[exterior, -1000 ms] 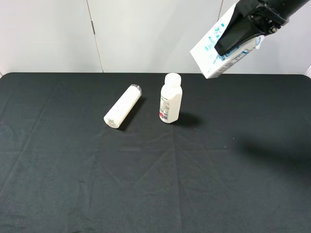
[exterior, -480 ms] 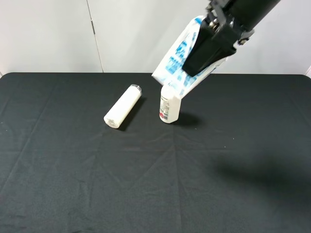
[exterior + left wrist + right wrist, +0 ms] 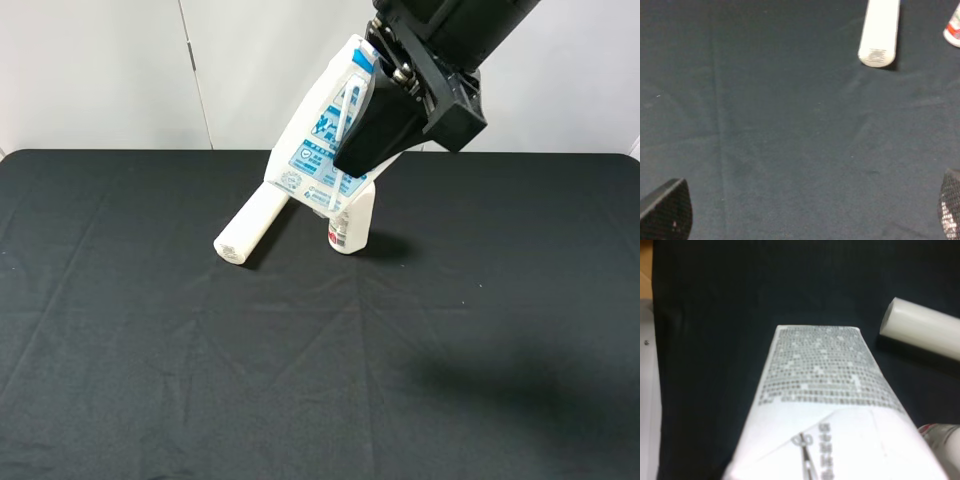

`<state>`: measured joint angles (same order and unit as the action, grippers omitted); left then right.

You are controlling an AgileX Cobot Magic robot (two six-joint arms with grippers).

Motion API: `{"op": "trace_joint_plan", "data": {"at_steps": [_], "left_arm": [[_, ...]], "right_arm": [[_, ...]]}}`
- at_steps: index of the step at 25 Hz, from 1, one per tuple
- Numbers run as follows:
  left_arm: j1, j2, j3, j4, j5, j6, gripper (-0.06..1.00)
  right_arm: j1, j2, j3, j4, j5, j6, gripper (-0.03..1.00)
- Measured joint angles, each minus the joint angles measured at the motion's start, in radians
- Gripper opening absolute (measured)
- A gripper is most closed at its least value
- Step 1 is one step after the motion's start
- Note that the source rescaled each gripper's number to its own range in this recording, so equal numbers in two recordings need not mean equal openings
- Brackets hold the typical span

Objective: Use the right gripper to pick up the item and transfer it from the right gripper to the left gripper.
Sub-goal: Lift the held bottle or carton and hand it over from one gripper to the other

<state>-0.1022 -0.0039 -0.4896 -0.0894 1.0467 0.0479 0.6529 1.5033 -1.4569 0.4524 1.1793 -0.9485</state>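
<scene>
The white carton [image 3: 315, 160] with blue print hangs tilted in the air, high over the back of the table, bottom end pointing down-left. My right gripper [image 3: 383, 122], black and coming down from the upper right, is shut on its upper end. In the right wrist view the carton [image 3: 822, 400] takes up the lower middle and the fingers are hidden. My left gripper [image 3: 807, 212] is out of the exterior view. Its wrist view shows two fingertips [image 3: 665, 210] set far apart over cloth, open and empty, and parts of the two bottles at the top.
A white capped bottle [image 3: 352, 225] stands behind and below the carton, partly hidden by it. A white tube-like bottle [image 3: 250, 225] lies to its left and also shows in the left wrist view [image 3: 880, 32]. The black cloth table [image 3: 300, 380] reaches a white back wall.
My right gripper has swung the carton from the upper right toward the left and lower, now over the capped bottle. The two bottles have not moved.
</scene>
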Motion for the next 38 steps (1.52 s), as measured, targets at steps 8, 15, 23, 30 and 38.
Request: {"op": "trace_joint_plan", "data": {"at_steps": [8, 15, 23, 30, 38], "left_arm": [[0.000, 0.225, -0.087, -0.007, 0.000, 0.068, 0.97], [-0.010, 0.508, -0.176, -0.007, -0.009, 0.235, 0.97], [-0.202, 0.705, -0.253, -0.014, -0.082, 0.321, 0.97], [-0.356, 0.872, -0.315, -0.016, -0.195, 0.370, 0.97], [-0.485, 1.012, -0.315, -0.016, -0.343, 0.475, 0.97]], "right_arm": [[0.000, 0.000, 0.004, -0.002, 0.000, -0.129, 0.05], [0.000, 0.040, 0.008, 0.003, -0.001, -0.228, 0.05], [0.000, 0.055, 0.008, 0.054, -0.031, -0.280, 0.05], [0.000, 0.056, 0.009, 0.064, -0.044, -0.286, 0.05], [0.000, 0.056, 0.009, 0.110, -0.045, -0.287, 0.05]]}}
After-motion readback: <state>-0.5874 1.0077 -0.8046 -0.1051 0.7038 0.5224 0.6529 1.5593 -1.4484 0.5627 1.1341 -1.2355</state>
